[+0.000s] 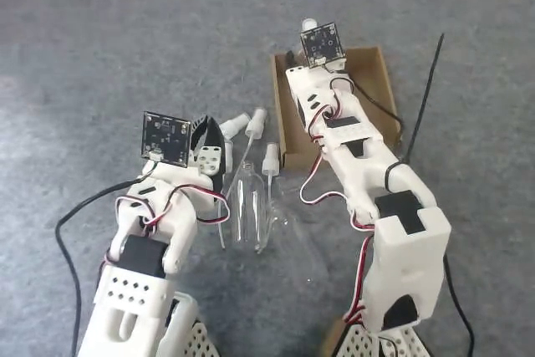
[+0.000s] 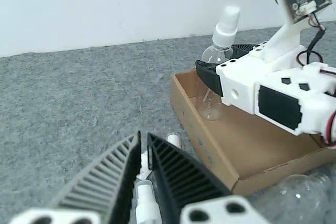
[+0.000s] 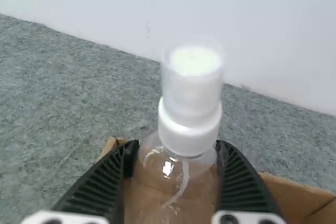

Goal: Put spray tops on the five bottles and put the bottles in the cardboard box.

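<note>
Pinching a capped bottle (image 3: pixel 189 129) upright inside the cardboard box (image 2: pixel 202 135), the right gripper (image 3: pixel 176 153) risks toppling it by releasing too early.

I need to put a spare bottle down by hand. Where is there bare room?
Free: the carpet left of the left arm, and the strip beyond the box. The box floor is bare beside the bottle in the right gripper. Crowded: between the arms, where bottles and spray tops lie.
</note>
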### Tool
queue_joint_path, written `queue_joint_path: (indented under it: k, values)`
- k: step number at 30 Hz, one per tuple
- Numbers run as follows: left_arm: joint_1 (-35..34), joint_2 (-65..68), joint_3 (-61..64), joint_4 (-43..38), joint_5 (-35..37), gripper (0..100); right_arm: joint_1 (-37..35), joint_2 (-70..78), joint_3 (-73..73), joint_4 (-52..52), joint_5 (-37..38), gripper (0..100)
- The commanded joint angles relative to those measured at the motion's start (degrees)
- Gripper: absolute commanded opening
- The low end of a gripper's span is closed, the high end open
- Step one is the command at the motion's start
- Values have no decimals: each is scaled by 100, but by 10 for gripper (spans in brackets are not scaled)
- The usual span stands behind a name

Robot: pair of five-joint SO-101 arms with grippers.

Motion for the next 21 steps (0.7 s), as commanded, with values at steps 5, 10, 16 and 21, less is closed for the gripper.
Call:
queue_joint_path:
  k: [5,10,16,21]
  values:
    - [-18,-53,-66,-132,-44,12,-48,-163,-44,-101,62,128]
    - [-18,-53,-66,-132,-44,12,-48,-171,-44,-101,62,139]
    - [-9,-53,-66,-141,-44,12,-48,-163,-44,-101,62,255]
    - [0,-53,-66,-141,-44,12,-84,-171,-62,-101,62,261]
